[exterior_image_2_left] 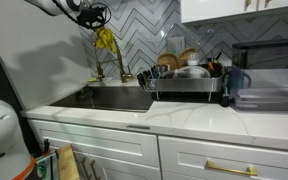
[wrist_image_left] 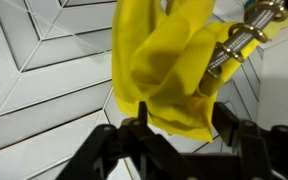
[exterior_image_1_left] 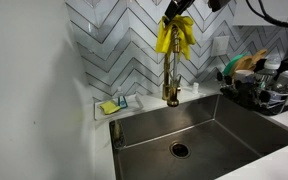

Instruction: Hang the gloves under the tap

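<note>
Gloves (exterior_image_1_left: 174, 35) draped over the tap (exterior_image_1_left: 171, 78), above the sink (exterior_image_1_left: 234, 118): taking them off apparently just starting. Fingers (wrist_image_left: 134, 130) straddle the rubber; gripping or free cannot be told. Lifting them off remains.

The arm (exterior_image_2_left: 56, 6) reaches in from high up, wrist bent downward. The gripper (wrist_image_left: 181, 128) points down, and its two dark fingers (wrist_image_left: 134, 138) stand apart. Whether they press on anything cannot be told.

Matte-black gripper (wrist_image_left: 179, 125) (angular, two-fingered linkage)
</note>
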